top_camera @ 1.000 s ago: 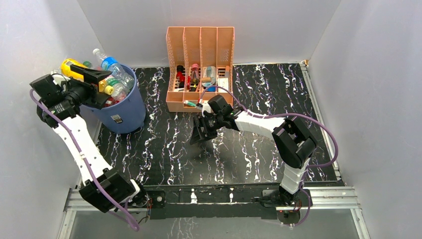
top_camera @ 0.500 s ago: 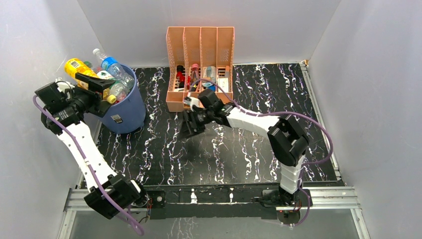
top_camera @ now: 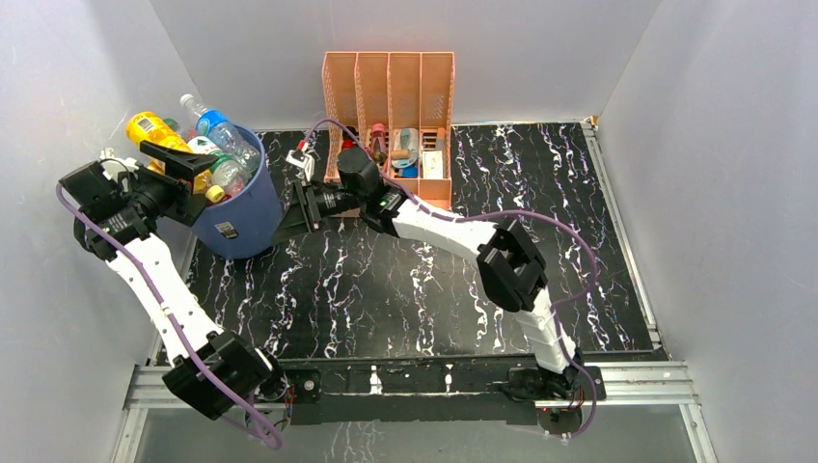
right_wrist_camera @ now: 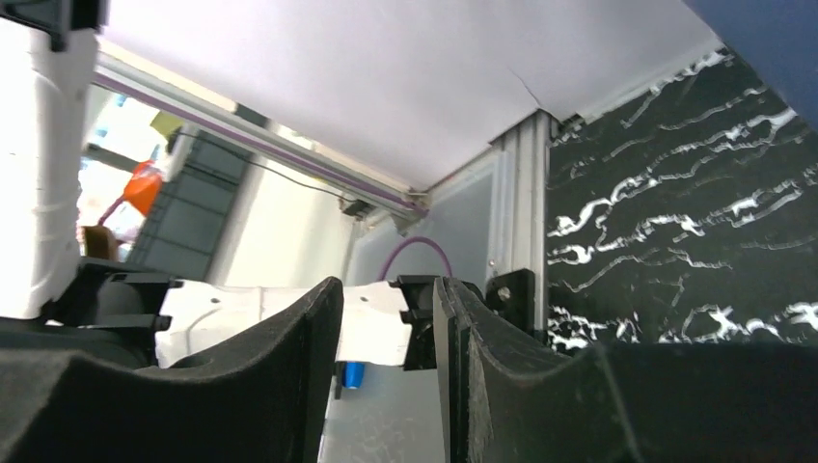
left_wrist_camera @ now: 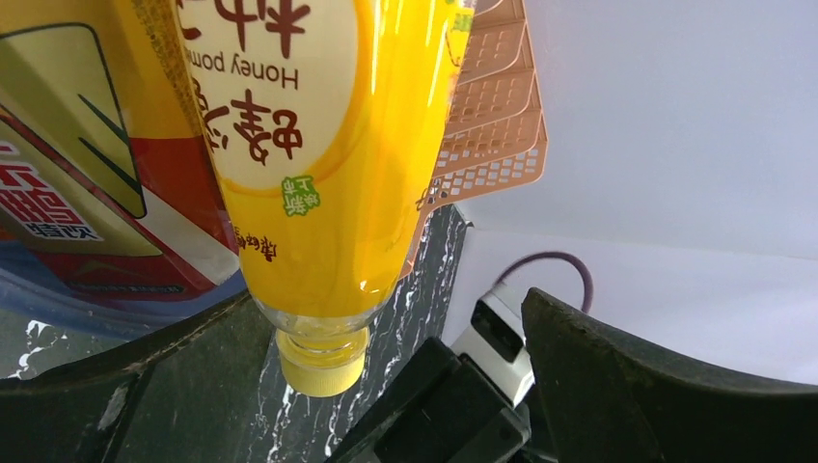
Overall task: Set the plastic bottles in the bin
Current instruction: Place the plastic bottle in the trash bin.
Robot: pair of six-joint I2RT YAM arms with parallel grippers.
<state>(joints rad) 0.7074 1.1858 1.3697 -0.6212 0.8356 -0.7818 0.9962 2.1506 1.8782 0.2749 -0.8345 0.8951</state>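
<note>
The yellow bottle (left_wrist_camera: 318, 145) lay between the fingers (left_wrist_camera: 617, 386) of the left gripper (top_camera: 196, 178). It was close by one finger and well apart from the other. From above, it lay slanted over the rim of the bin (top_camera: 246, 217) on the 9 o'clock side. Its long way ran from 10 o'clock to 4 o'clock. The cap (top_camera: 210, 193) was at the 4 o'clock end, up at the rim of the bin. The left fingers were spread wide and did not pinch it. I could not tell if one finger touched it.

More bottles (top_camera: 224, 159) were piled in the bin. A blue-label bottle (top_camera: 207, 122) poked out toward 11 o'clock. The bin stood at the 10 o'clock corner of the table (top_camera: 434, 289).

The right gripper (top_camera: 289, 220) was just beside the bin, at its 3 o'clock side. Its fingers were near each other with a thin gap and held nothing. The rack (top_camera: 389, 87) stood at 12 o'clock.
</note>
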